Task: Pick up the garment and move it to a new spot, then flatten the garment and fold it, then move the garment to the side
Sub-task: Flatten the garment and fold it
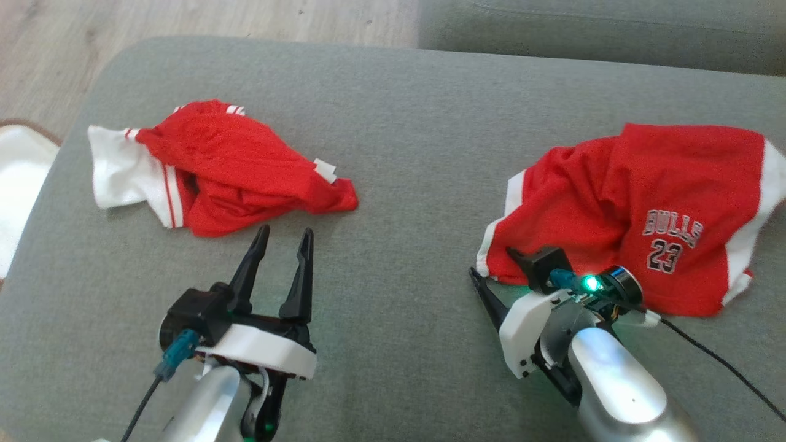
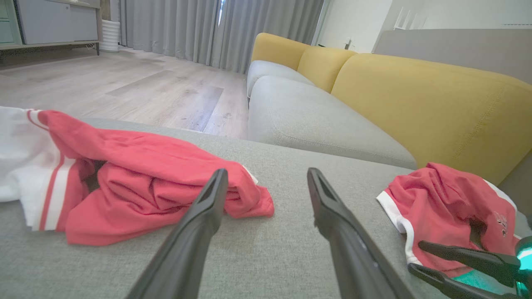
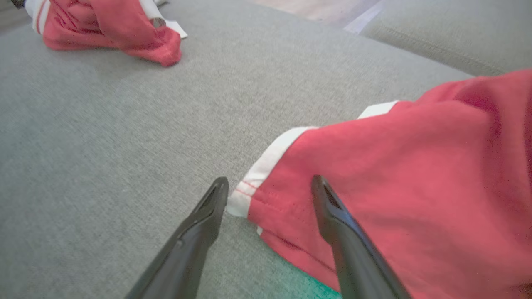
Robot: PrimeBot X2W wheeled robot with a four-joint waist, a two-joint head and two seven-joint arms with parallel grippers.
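Observation:
Two red garments lie on the grey cushion (image 1: 405, 153). At the left is a crumpled red and white garment (image 1: 227, 166), also seen in the left wrist view (image 2: 137, 182). My left gripper (image 1: 285, 233) stands open just in front of it, nothing between its fingers (image 2: 267, 174). The red garment at the right (image 1: 638, 209) has white side stripes and "BULLS 23" printed on it. My right gripper (image 1: 491, 261) is open at that garment's near left corner. In the right wrist view the white-trimmed hem corner (image 3: 249, 187) lies between the open fingers (image 3: 269, 180).
Beyond the cushion's far edge is wood floor (image 1: 202, 18) and a second grey seat (image 1: 602, 31) with yellow backrests (image 2: 436, 95). A white cloth (image 1: 18, 178) lies off the cushion's left side. A black cable (image 1: 724, 362) trails from my right wrist.

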